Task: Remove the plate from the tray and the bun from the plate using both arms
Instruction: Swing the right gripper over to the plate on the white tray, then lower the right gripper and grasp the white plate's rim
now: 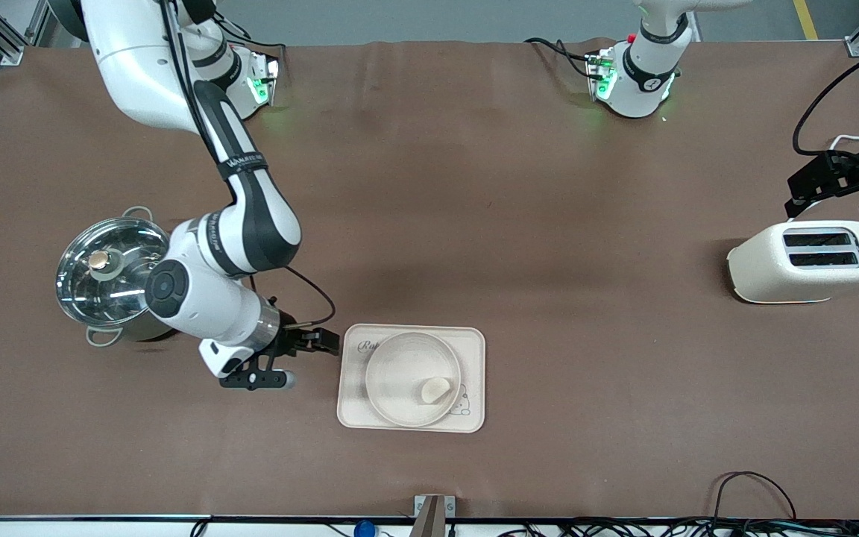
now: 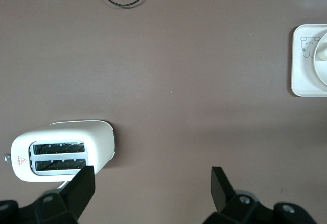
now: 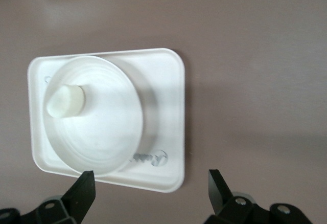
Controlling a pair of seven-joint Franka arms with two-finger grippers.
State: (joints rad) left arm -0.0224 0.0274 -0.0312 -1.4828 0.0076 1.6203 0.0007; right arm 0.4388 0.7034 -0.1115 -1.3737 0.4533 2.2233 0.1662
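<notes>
The round cream plate (image 1: 398, 371) sits on the rectangular tray (image 1: 476, 356). The small pale bun (image 1: 435, 388) lies on the plate, near the rim on the side toward the left arm's end. My right gripper (image 1: 315, 343) is open and empty, just off the tray's edge toward the right arm's end. Its wrist view shows the plate (image 3: 102, 127), the bun (image 3: 65, 101) and the tray (image 3: 166, 106) ahead of the open gripper (image 3: 150, 191). My left gripper (image 1: 836, 200) is open and empty above the table by the toaster, shown open in its own view (image 2: 153, 188).
A steel pot with a lid (image 1: 111, 270) stands at the right arm's end, close beside the right arm's wrist. A cream toaster (image 1: 806, 262) stands at the left arm's end and shows in the left wrist view (image 2: 61, 150). Cables lie along the table's near edge.
</notes>
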